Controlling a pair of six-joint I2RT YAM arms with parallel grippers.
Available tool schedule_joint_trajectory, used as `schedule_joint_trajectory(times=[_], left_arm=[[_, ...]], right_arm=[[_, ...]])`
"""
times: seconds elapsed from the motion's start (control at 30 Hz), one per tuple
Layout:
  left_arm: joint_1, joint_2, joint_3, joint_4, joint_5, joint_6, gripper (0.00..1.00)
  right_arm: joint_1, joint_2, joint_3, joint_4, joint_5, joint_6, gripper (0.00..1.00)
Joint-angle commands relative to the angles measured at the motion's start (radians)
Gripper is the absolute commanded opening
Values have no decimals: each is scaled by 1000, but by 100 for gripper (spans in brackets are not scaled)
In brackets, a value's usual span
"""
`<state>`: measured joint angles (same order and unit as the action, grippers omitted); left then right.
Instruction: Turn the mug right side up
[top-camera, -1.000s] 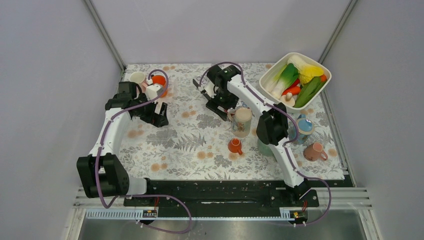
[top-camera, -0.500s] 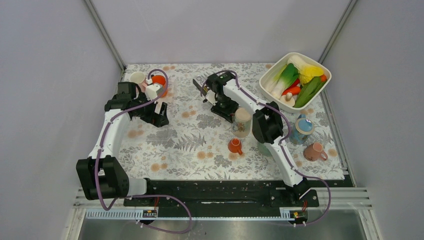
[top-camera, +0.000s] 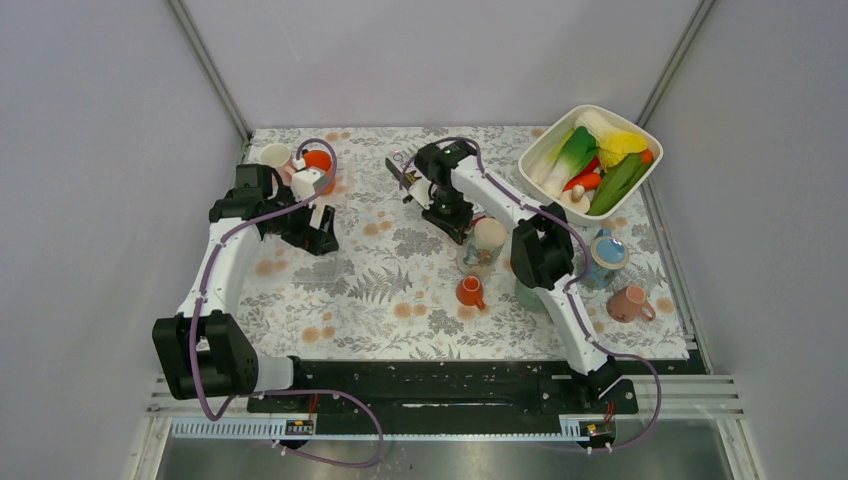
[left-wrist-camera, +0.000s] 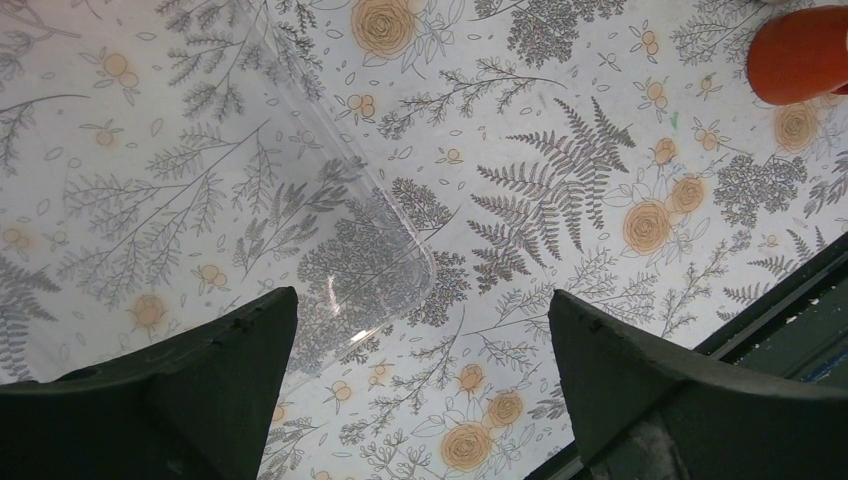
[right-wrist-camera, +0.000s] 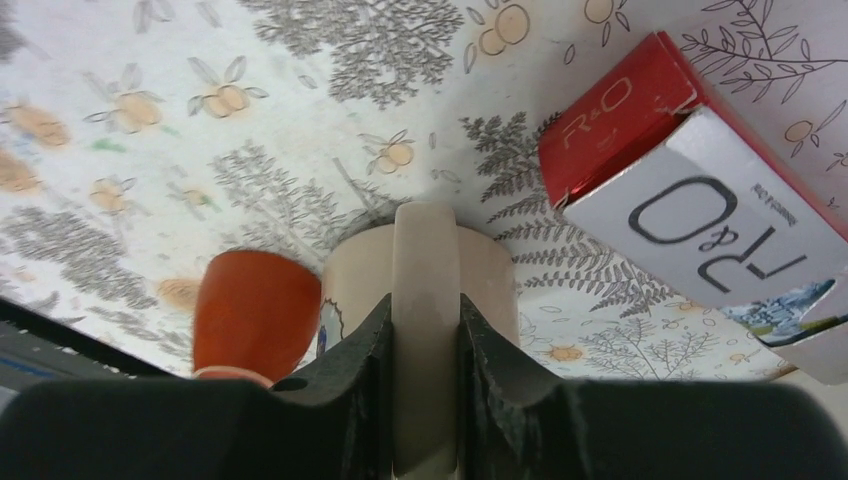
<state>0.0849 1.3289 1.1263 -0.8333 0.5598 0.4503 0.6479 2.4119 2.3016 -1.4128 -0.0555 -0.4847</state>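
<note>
mug (right-wrist-camera: 492, 285) handle between right gripper (right-wrist-camera: 425, 315) jaws

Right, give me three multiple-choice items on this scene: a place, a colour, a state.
1. Where does the tub of vegetables stand? A near left corner; B far right corner; C table centre.
2. What colour is the mug in the right gripper? A blue; B green; C cream.
3. How is the left gripper? A open, empty; B shut on a cup; C shut, empty.
Answers: B, the top view shows it there; C, the gripper pinches a cream handle; A, its jaws stand wide apart, holding nothing.
</note>
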Motion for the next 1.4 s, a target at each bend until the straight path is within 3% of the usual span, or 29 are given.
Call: schedule_joint_trajectory(times=[0.0,0.17,0.37,0.47,0.57,0.7,0.8,1.03,1.2,1.37], left_arm=[[1,-2,94,-64,117,31,99],[-30,17,203,-92,201,-26,99],[-132,52,409,-154,376,-113,99],[-200,39,487,-155,434,-159,99],[-266,-5,515,-154,396,-123,97],[-266,-68,562,-144,276,-43,86],[-267,-116,561,-131,270,29,84],[-268,-196,518,-143,494,-8,99],[-275,-250,392,-20,552,-126,99],[-315,-214,378,51,597,-219,99]], right_arm=[[13,-356,-62,108,-89,52,0],[13,-677,-395,514,-111,207,0],[13,-957,-741,1047,-289,482,0],[12,-1044,-860,1276,-346,647,0],[5,-1086,-895,1438,-448,759,0],[-17,-1090,-856,1443,-678,791,0],[-22,-1091,-843,1447,-813,808,0],[-42,-1109,-843,1518,-723,986,0],[-42,-1108,-830,1527,-708,1010,0],[-43,-1106,-839,1556,-704,1029,0]])
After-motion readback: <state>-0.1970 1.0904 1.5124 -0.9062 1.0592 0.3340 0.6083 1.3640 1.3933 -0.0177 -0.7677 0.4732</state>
